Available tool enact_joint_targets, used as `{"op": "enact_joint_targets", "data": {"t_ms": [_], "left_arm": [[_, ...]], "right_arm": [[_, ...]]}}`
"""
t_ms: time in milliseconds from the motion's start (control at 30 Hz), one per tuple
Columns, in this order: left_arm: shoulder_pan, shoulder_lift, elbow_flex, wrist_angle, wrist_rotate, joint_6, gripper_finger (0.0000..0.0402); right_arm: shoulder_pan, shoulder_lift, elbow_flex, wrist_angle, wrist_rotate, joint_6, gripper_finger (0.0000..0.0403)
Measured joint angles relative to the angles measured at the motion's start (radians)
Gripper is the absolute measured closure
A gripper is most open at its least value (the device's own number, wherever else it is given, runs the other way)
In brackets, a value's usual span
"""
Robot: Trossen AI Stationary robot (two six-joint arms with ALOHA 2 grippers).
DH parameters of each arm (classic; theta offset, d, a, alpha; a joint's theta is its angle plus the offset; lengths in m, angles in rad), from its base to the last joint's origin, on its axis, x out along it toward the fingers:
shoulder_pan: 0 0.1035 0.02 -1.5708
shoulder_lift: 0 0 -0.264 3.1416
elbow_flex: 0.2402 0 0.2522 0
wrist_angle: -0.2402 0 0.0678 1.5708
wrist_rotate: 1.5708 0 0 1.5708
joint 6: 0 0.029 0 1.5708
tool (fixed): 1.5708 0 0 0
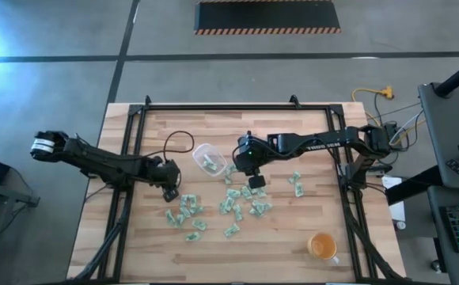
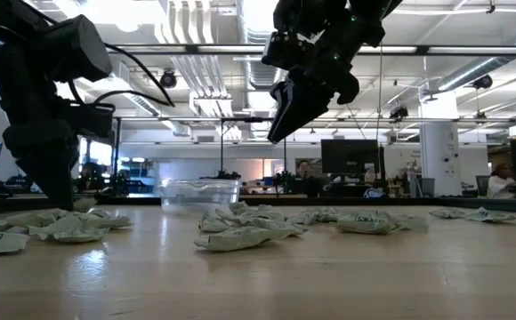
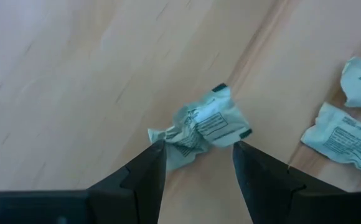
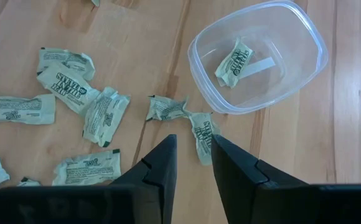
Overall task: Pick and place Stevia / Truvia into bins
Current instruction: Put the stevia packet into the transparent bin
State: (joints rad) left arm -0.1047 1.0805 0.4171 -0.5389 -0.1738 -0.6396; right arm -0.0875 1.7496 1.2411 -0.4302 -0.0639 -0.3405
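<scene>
Tub (image 1: pixel 209 159): clear, round-cornered, on the wooden table (image 1: pixel 134 237), near the middle toward the far edge; taken here as landmark
Inside tub: one pale green packet in the high view; one crumpled packet (image 4: pixel 233 60) plain in the right wrist view
Packets (image 1: pixel 233 207): many, pale green and white, scattered flat on the wood on the near side of the tub, some crumpled
Nearest loose packets: two (image 4: pixel 167 107) just outside the tub's wall, touching each other
Left gripper (image 1: pixel 170 191): down at the table, beside the tub on its left and nearer side; fingers (image 3: pixel 144 177) spread apart, nothing clamped
Packet at left gripper (image 3: pixel 200 123): crumpled, lying on the wood just ahead of the gap between the spread fingers, one end touching one fingertip
Right gripper (image 4: pixel 192 149): raised above the table, just right of the tub; fingers parted by a narrow gap, nothing between them
Below right gripper: loose packets on the wood, the tub just beyond the fingertips
Orange cup (image 1: pixel 322 247): well apart from the tub, at the near right corner of the table
</scene>
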Motion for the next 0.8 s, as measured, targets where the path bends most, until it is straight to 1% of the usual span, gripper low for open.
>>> {"op": "enact_joint_targets", "data": {"t_ms": [133, 267, 367, 500, 800], "left_arm": [[0.000, 0.000, 0.000, -0.001, -0.026, 0.015, 0.0232], [0.000, 0.000, 0.000, 0.000, -0.031, 0.044, 0.0233], [0.000, 0.006, 0.000, 0.000, -0.032, 0.045, 0.0242], [0.000, 0.015, 0.000, 0.001, -0.035, 0.048, 0.0269], [0.000, 0.019, 0.000, 0.008, -0.034, 0.075, 0.0353]], "right_arm": [[0.000, 0.000, 0.000, 0.000, 0.000, 0.000, 0.0312], [0.000, 0.000, 0.000, 0.001, 0.000, 0.000, 0.0317], [0.000, 0.000, -0.001, 0.001, 0.000, 0.000, 0.0320], [0.000, 0.000, -0.002, 0.002, 0.000, 0.000, 0.0324], [0.000, 0.000, -0.002, 0.002, 0.000, 0.000, 0.0331]]}}
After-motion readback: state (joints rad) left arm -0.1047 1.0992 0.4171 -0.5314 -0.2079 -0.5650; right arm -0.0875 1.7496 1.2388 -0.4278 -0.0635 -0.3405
